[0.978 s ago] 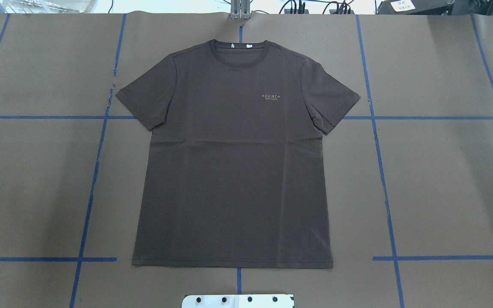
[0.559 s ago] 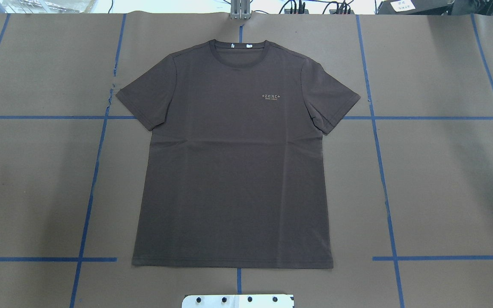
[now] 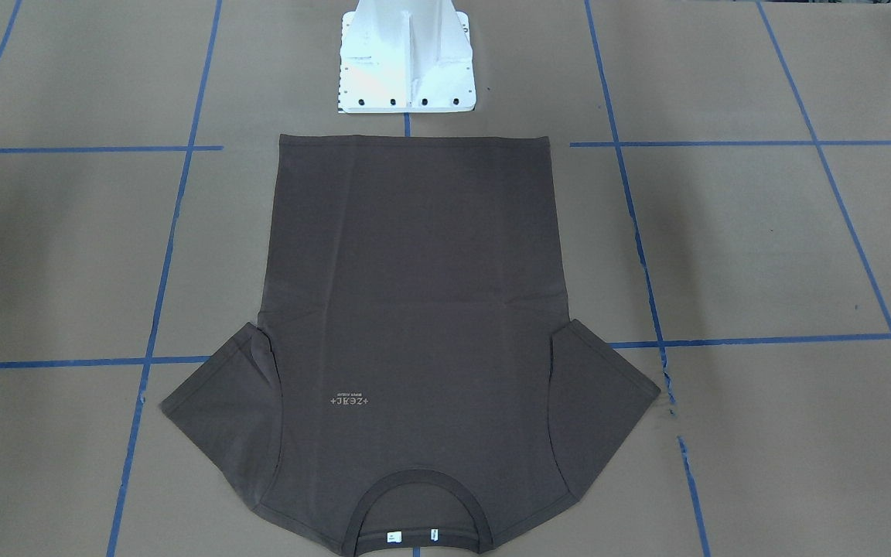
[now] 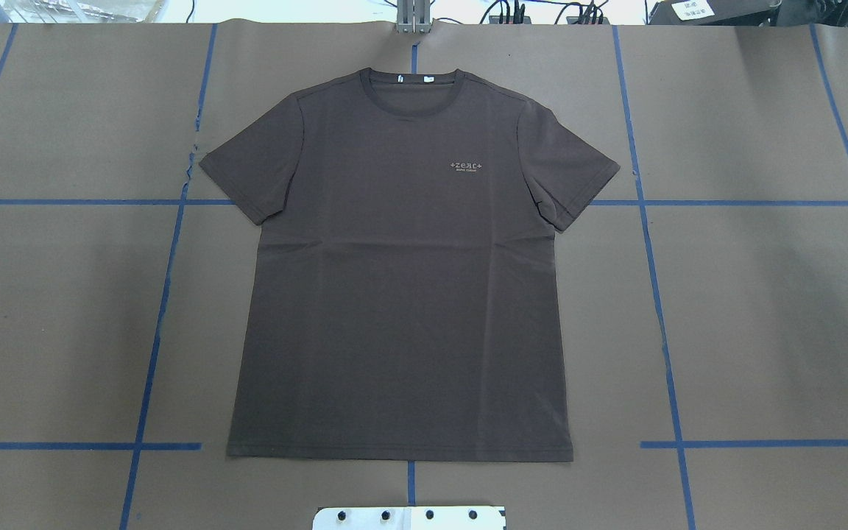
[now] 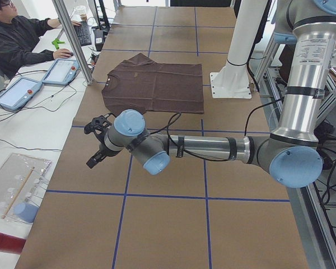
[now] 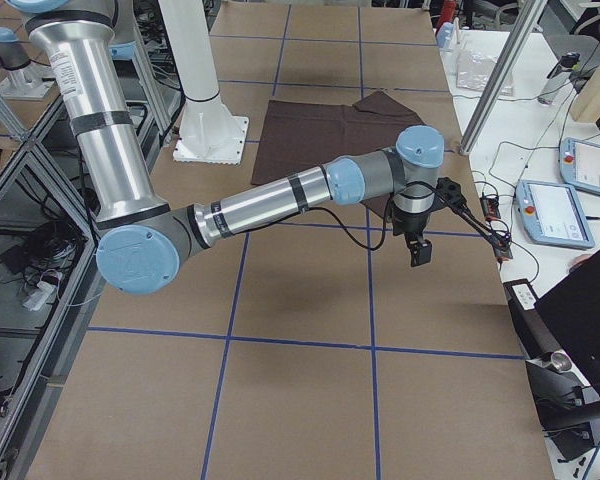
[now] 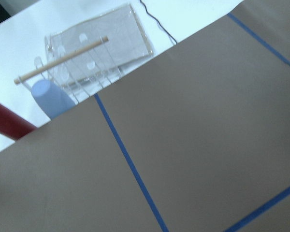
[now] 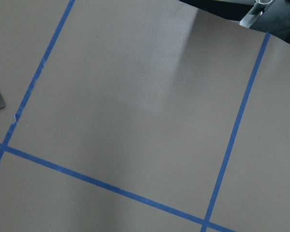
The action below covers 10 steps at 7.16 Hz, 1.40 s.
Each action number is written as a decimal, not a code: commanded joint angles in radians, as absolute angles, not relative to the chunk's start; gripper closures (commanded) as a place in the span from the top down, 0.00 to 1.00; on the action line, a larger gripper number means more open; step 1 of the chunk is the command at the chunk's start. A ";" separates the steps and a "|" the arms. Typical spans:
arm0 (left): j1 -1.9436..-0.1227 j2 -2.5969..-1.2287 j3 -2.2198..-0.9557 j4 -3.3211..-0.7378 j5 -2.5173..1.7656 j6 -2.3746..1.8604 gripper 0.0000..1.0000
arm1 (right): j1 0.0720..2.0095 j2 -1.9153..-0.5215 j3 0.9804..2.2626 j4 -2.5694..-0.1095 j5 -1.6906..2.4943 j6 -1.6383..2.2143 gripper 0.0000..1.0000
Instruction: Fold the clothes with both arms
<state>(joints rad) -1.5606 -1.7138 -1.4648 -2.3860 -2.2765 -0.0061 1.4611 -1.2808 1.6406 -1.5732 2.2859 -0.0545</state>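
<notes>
T-shirt (image 4: 402,280) flat, collar (image 4: 413,92) away from pedestal (image 4: 409,517) (hem (image 4: 402,453) nearest), left claw (image 5: 93,145) and right claw (image 6: 428,236) state unclear

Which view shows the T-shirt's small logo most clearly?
The overhead view: the logo on the T-shirt is upright and sharp. The front-facing view shows it upside down. In the side views it is too small; the wrist views miss it.

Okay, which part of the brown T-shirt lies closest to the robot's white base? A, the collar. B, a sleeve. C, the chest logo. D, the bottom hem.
D: in the front-facing view the T-shirt lies flat with its straight hem just in front of the white base, and the collar at the opposite end.
</notes>
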 commanded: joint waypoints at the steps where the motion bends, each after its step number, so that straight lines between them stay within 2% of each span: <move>1: -1.560 -1.730 -1.466 -2.404 -2.278 -0.018 1.00 | 1.334 -1.267 1.576 -1.293 2.284 0.211 1.00; 3: -1.560 -1.730 -1.465 -2.407 -2.278 -0.018 1.00 | 1.113 -1.162 1.420 -0.930 2.103 0.723 0.99; 4: -1.560 -1.730 -1.463 -2.408 -2.278 -0.018 1.00 | 1.030 -1.120 1.360 -0.884 2.003 0.835 0.90; 5: -1.560 -1.730 -1.463 -2.408 -2.278 -0.018 1.00 | 1.002 -1.092 1.327 -0.884 1.978 0.871 0.78; 7: -1.560 -1.730 -1.462 -2.408 -2.278 -0.018 1.00 | 0.935 -1.089 1.316 -0.885 1.933 0.922 0.64; 10: -1.560 -1.729 -1.462 -2.408 -2.278 -0.018 1.00 | 0.859 -1.089 1.292 -0.884 1.859 0.939 0.59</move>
<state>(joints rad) -1.5601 -1.7289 -1.4620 -2.4083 -2.2780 -0.0184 0.8874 -1.0895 1.3045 -0.8838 1.8919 0.9318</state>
